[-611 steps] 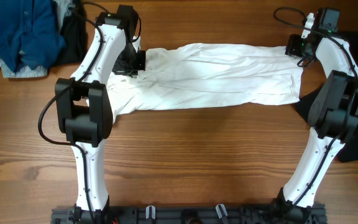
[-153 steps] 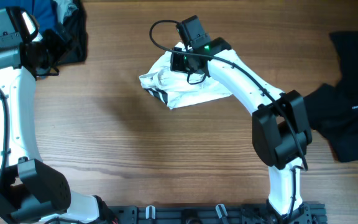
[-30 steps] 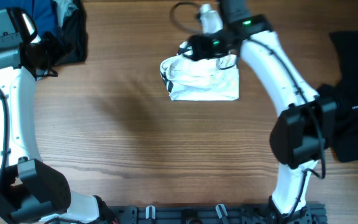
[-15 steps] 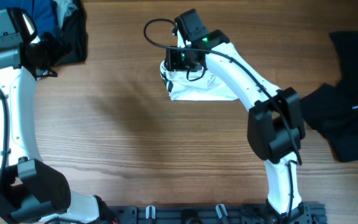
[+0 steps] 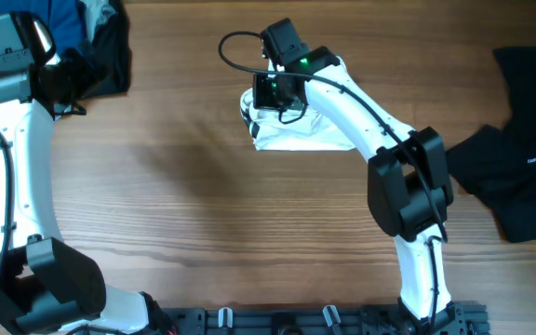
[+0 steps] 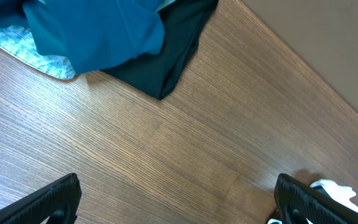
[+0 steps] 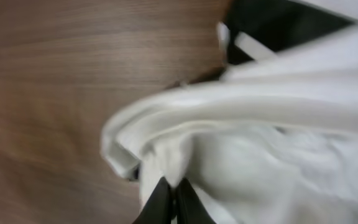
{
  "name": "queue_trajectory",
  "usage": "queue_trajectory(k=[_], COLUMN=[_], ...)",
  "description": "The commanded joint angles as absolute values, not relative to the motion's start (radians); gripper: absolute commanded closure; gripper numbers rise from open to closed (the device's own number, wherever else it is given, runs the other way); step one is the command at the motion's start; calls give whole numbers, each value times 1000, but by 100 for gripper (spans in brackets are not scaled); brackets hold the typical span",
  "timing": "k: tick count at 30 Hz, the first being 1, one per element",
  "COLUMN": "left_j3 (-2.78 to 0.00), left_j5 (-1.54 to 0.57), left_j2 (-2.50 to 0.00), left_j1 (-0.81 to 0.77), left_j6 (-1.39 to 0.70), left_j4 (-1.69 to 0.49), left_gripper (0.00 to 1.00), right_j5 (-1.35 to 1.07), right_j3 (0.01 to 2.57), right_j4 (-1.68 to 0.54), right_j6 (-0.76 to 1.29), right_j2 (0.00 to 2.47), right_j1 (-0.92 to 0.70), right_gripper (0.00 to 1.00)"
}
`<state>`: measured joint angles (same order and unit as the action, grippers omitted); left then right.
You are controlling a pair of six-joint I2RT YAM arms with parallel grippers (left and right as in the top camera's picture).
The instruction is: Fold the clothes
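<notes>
The right fingers [image 7: 161,200] are pinching the white garment's [image 7: 278,149] folded edge; the left fingers [image 6: 50,198] are hanging wide apart over the table [image 6: 166,155].

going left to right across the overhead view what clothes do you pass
blue and dark clothes pile → folded white garment → black garment

Folded shirt [image 5: 298,138] white, black-striped edge. Table [image 5: 203,214] brown wood grain. Top [image 6: 92,31] blue; denim [image 6: 36,56] pale blue; jacket [image 5: 524,177] black, white logo.
</notes>
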<state>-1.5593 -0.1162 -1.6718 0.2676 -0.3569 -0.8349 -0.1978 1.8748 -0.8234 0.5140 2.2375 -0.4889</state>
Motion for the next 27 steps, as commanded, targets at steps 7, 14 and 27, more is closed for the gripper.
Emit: queue_trajectory(k=[7, 14, 27], left_j3=[-1557, -1557, -1557], left_j5=[-103, -103, -103], left_j2=[-1685, -1685, -1685], left_j1=[267, 267, 267], left_j6=[-344, -344, -344], left_j4=[-834, -831, -824], left_gripper=[0, 0, 0], right_j5=[-182, -204, -297], right_j3=[1898, 1848, 1670], right_j4=[-1116, -1158, -680], right_j6=[332, 234, 52], right_j2=[1960, 1958, 2136], right_j1=[-286, -260, -373], right_gripper=[96, 96, 52])
